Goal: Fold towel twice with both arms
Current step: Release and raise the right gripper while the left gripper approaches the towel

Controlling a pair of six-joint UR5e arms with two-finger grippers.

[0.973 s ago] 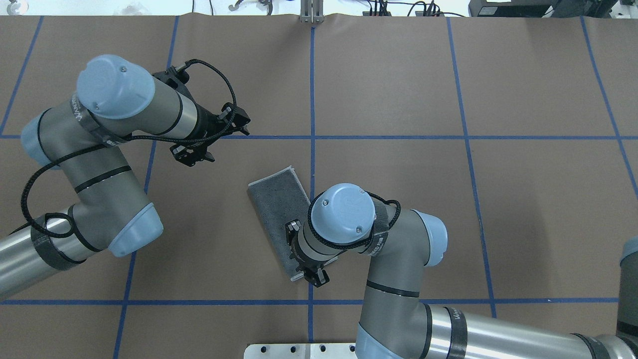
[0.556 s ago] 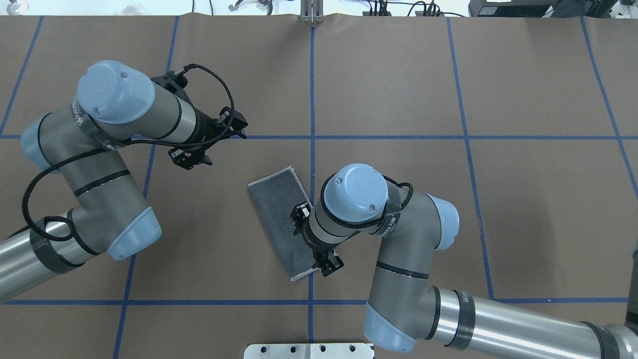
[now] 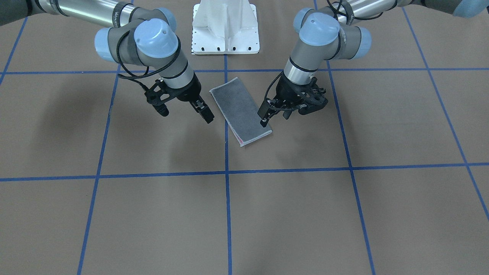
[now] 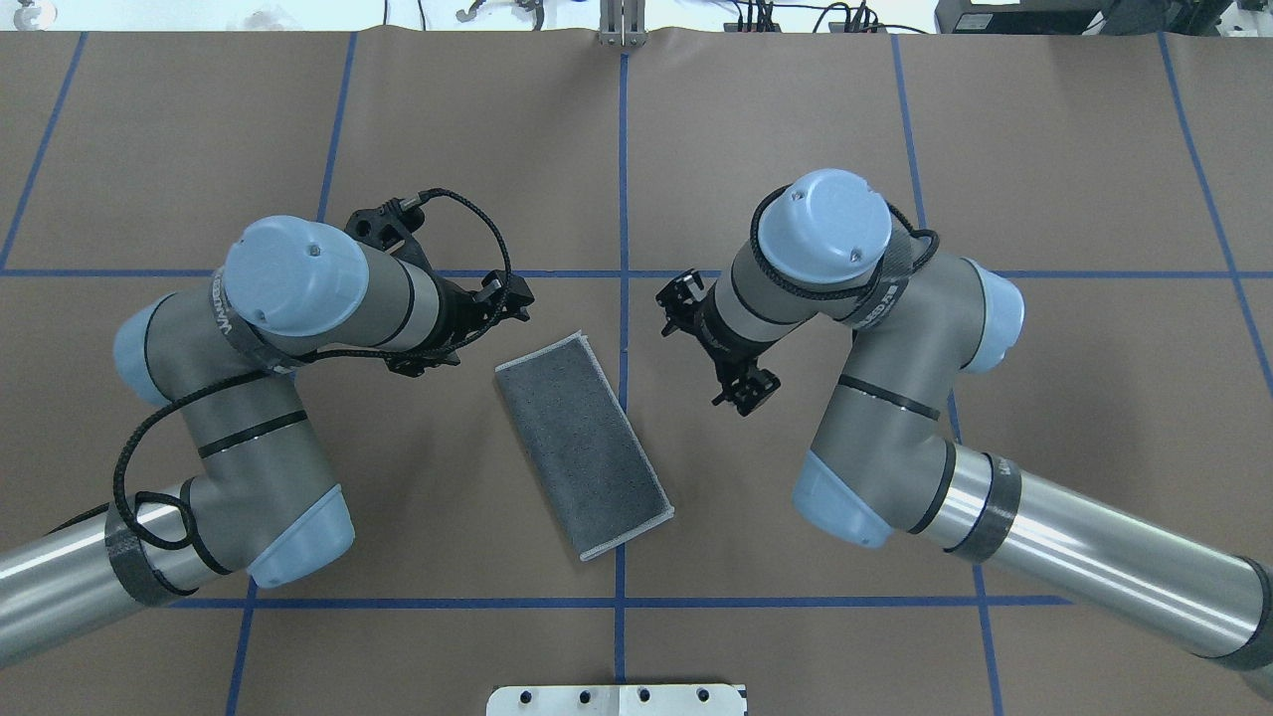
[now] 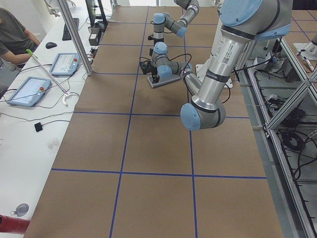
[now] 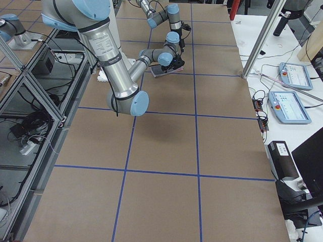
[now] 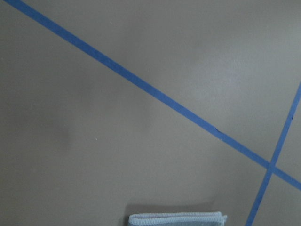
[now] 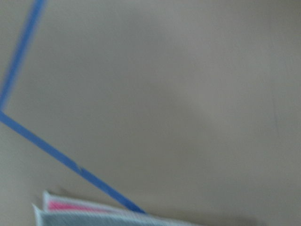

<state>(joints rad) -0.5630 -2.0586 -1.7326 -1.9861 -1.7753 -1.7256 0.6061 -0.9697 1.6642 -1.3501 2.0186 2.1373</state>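
The towel lies flat on the brown table, folded into a long rectangle with its dark grey face up. It also shows in the front view, with a pink strip at one short end. My left gripper hovers just beyond the towel's far left corner, open and empty. My right gripper hovers to the right of the towel's far end, open and empty. Neither touches the towel. The left wrist view shows the towel's short edge. The right wrist view shows a corner with pink inside.
Blue tape lines cross the table in a grid. The white pedestal base stands at the robot's side of the table. In the left side view an operator sits beside tablets behind an aluminium post.
My right gripper has lifted off the towel's near end and swung far and right, clear of it. My left arm has moved nearer and right, toward the towel's far corner. The towel stays put.
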